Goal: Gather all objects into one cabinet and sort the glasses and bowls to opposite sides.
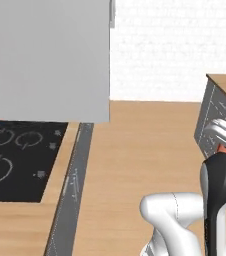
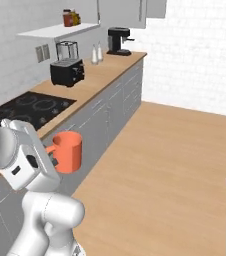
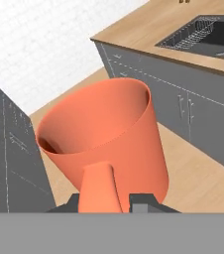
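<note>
From my remote seat I saw the wooden floor (image 2: 175, 165) spread below and beyond the fingers, the grey base units (image 2: 110, 110) just beside them, and the orange mug (image 2: 68, 151) held aloft, fingers (image 3: 142, 202) clamped narrowly on its handle.

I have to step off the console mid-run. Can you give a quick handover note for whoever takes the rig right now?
Gripper: shut on the handle of the orange mug, carried upright in the air above the wooden floor, beside the grey base units.
Seen from the base: hob, toaster, two shakers and coffee machine on the counter.
Done: mug picked up.
Left: take it to the cabinet and place it on the glasses' side; the other cups, the bowl and the cabinet's state cannot be judged from these views.
</note>
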